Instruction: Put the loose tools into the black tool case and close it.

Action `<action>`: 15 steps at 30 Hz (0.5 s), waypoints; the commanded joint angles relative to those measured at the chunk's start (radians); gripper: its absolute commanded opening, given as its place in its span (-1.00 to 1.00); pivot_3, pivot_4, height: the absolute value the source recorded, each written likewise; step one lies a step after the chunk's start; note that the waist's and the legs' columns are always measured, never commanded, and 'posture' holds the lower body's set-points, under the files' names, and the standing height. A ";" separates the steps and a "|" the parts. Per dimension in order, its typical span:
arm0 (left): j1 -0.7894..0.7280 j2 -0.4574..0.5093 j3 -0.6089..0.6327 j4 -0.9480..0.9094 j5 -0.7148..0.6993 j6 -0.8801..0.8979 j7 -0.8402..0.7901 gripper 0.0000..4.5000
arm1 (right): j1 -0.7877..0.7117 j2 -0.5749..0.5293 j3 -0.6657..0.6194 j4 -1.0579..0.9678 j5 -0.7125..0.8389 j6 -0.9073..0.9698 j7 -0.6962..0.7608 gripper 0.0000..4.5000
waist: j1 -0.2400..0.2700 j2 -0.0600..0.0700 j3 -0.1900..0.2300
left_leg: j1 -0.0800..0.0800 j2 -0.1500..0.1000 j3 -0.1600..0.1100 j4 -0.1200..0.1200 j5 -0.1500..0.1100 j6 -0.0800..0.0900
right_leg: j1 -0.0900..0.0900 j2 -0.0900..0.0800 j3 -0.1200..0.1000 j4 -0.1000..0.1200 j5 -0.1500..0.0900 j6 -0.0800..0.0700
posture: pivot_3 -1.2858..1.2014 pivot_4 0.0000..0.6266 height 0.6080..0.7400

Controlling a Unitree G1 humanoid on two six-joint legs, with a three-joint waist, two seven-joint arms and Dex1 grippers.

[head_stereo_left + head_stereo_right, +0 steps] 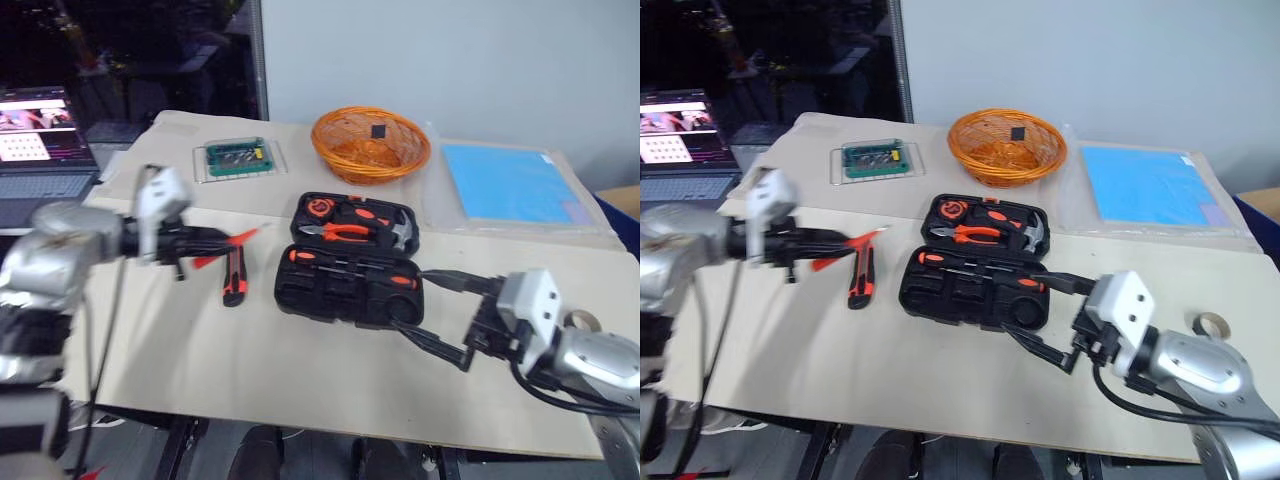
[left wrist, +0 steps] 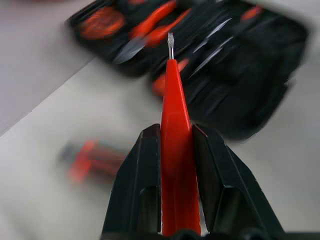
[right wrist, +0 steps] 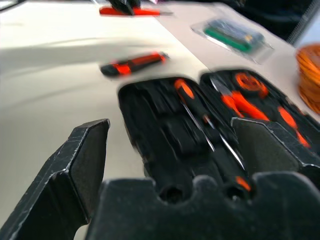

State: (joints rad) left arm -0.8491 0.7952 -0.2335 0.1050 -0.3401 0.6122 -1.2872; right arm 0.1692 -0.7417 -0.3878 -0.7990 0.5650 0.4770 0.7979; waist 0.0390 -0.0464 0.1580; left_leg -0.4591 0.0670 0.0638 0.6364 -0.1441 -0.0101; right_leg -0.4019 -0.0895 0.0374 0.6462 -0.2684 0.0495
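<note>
With the left end effector (image 1: 205,243) clamped on an orange screwdriver (image 2: 175,150) above the bench's left side, carry it tip-first over the open black tool case (image 1: 350,262) mid-bench, keeping the spread right end effector (image 1: 1045,318) clear.

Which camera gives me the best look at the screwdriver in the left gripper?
The left wrist view: the orange screwdriver sits clamped between the left gripper fingers, steel tip visible, pointing toward the black tool case. Both eye views show it small, from the side, above the table; the right wrist view shows it far off.
</note>
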 commanded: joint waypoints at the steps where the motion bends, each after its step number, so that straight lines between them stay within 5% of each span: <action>1: -0.086 -0.086 -0.117 0.106 0.112 -0.101 -0.032 -0.58 | 0.040 -0.023 -0.112 -0.043 0.011 -0.025 0.009 1.00 | -0.010 0.000 0.000 | 0.000 0.000 0.000 0.001 0.000 0.000 | 0.000 0.000 0.000 0.000 0.000 0.000 | 0.03 -0.52 1.00; 8: -0.212 -0.275 -0.267 0.495 0.330 -0.403 -0.023 -0.58 | 0.108 0.019 -0.189 -0.054 0.039 -0.028 -0.025 1.00 | -0.031 0.001 0.000 | -0.001 0.000 -0.004 0.002 0.000 0.001 | 0.000 0.004 0.003 0.001 0.001 0.001 | 0.03 -0.52 1.00; 15: -0.252 -0.354 -0.284 0.694 0.427 -0.585 -0.040 -0.58 | 0.095 0.041 -0.161 -0.080 0.040 -0.020 -0.096 1.00 | -0.028 0.001 -0.001 | -0.001 0.000 -0.005 0.002 0.000 0.001 | 0.000 0.004 0.003 0.001 0.001 0.003 | 0.03 -0.52 1.00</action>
State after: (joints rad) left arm -1.0865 0.4536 -0.5076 0.7493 0.0428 0.0810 -1.3337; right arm 0.2767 -0.7101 -0.5449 -0.8430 0.5930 0.4701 0.7307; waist 0.0113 -0.0455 0.1575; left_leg -0.4604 0.0669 0.0591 0.6385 -0.1438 -0.0087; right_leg -0.4019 -0.0858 0.0402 0.6468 -0.2679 0.0527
